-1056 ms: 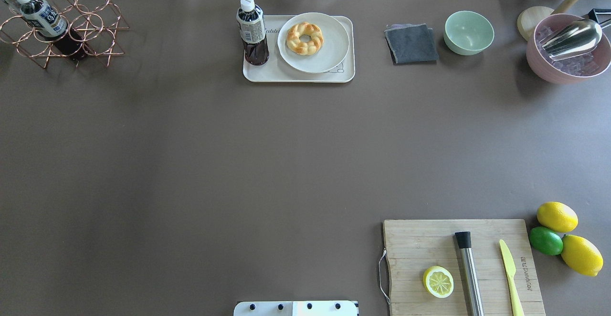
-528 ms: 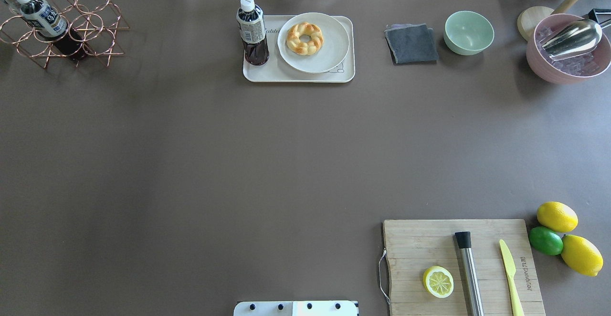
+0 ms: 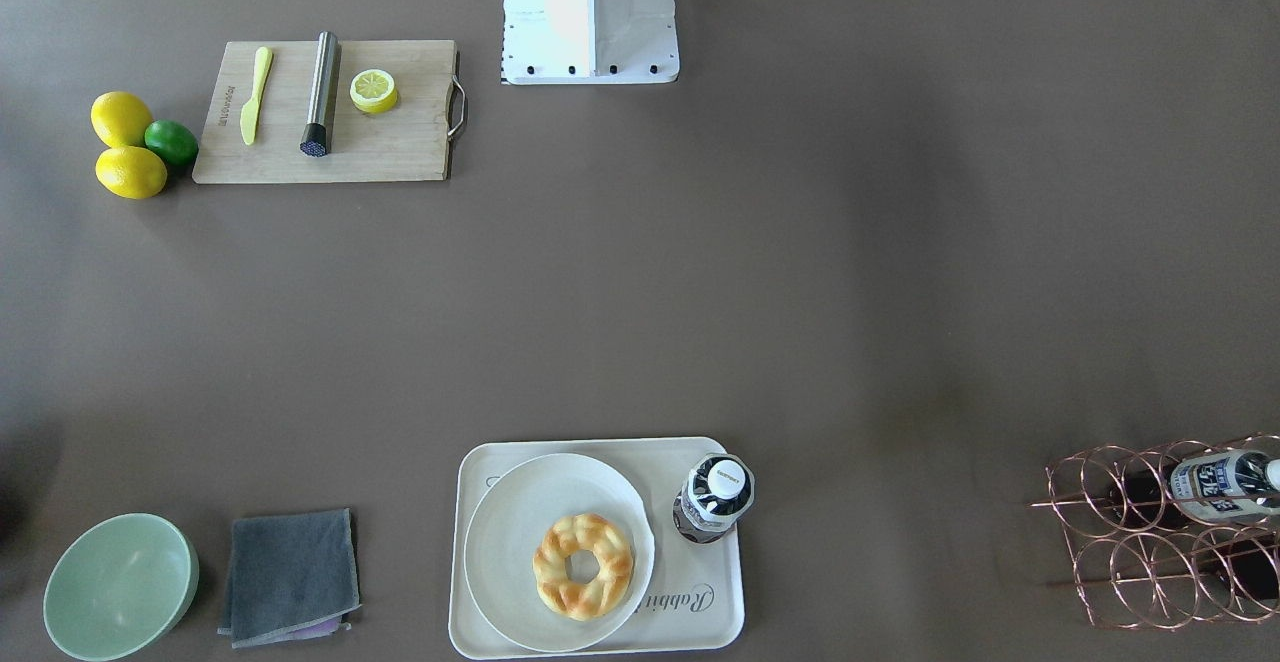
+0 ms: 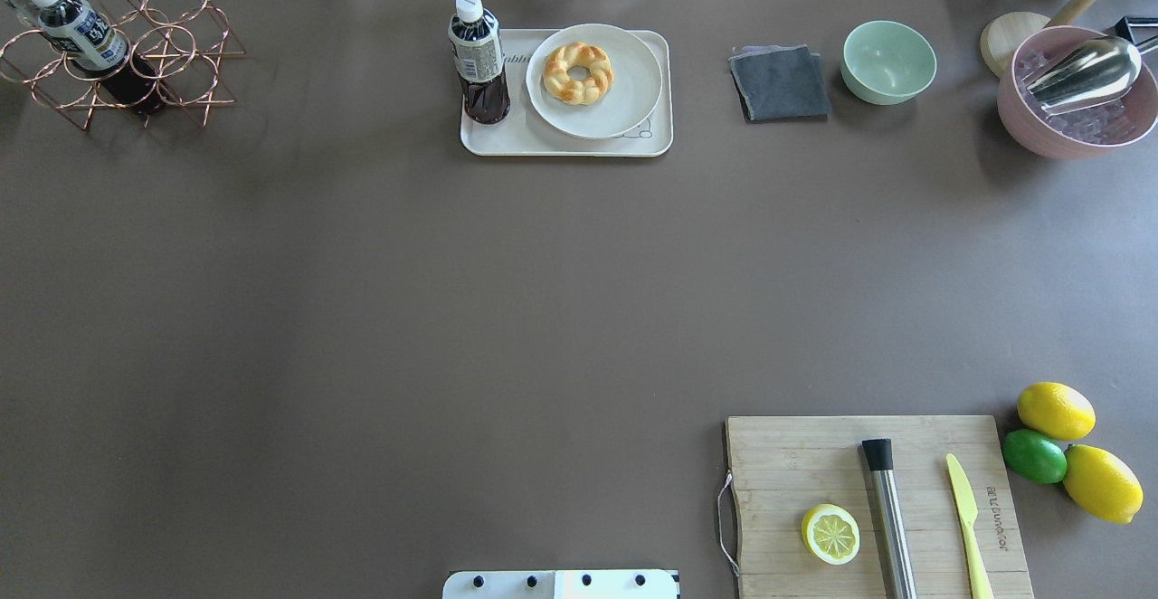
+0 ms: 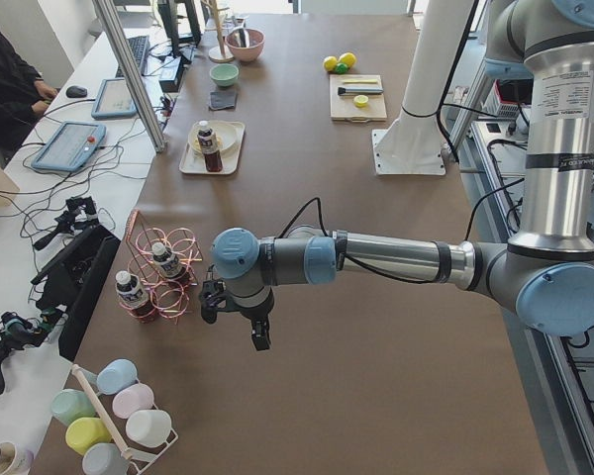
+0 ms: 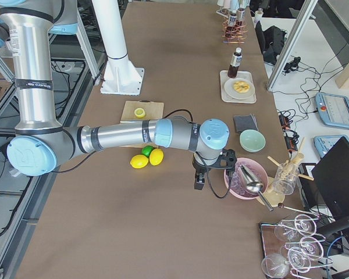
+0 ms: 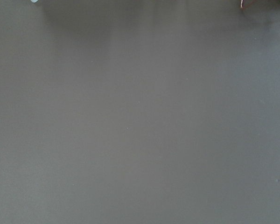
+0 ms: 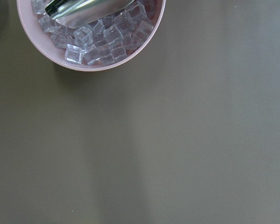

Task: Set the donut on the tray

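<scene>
The donut [image 4: 554, 79] is a golden twisted ring. It lies on a round off-white plate [image 4: 633, 83] that rests on the cream tray [image 4: 543, 142] at the table's far middle. A dark bottle [image 4: 478, 56] stands on the tray's left part. The front-facing view shows the donut [image 3: 583, 602], plate [image 3: 520, 502] and tray [image 3: 700, 612] too. My left gripper [image 5: 260, 339] hangs over bare table near the wire rack, far from the tray. My right gripper [image 6: 198, 183] hangs beside the pink ice bowl. Each shows only in a side view, but I can tell that it is open.
A copper wire rack [image 4: 118, 47] with a bottle stands far left. A grey cloth [image 4: 780, 83], green bowl [image 4: 888, 61] and pink ice bowl [image 4: 1077, 119] with a scoop lie far right. A cutting board [image 4: 796, 463] with lemon half [image 4: 830, 534], muddler and knife lies near right.
</scene>
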Robot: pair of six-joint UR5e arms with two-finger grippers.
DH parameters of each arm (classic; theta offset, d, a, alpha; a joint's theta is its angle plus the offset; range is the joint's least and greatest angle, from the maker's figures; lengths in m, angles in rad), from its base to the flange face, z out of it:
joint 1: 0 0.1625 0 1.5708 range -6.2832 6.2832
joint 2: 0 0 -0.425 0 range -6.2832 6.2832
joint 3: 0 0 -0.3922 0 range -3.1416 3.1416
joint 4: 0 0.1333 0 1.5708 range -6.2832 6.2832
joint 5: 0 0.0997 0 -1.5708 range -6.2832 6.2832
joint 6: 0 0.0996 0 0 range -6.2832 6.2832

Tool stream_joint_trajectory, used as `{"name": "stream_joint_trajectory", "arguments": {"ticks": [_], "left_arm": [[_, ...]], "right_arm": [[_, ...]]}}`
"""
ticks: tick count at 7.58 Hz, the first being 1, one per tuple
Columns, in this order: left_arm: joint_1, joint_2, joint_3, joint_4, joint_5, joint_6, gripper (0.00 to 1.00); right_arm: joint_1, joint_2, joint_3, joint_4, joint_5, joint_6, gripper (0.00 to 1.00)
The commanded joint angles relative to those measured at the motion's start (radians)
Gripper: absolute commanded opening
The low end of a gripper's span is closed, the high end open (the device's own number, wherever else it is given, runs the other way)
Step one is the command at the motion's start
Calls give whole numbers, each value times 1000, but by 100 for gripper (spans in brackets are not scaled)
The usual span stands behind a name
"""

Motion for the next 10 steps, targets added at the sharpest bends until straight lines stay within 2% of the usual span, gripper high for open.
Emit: {"name": "stream_joint_trajectory", "arguments": {"ticks": [1, 10], "left_arm": [[0, 3, 2, 0, 0, 0, 98], [0, 1, -1, 0, 0, 0, 98]], "right_arm": [[0, -5, 3, -1, 0, 2, 100], [0, -23, 1, 36, -1, 4, 100]]}}
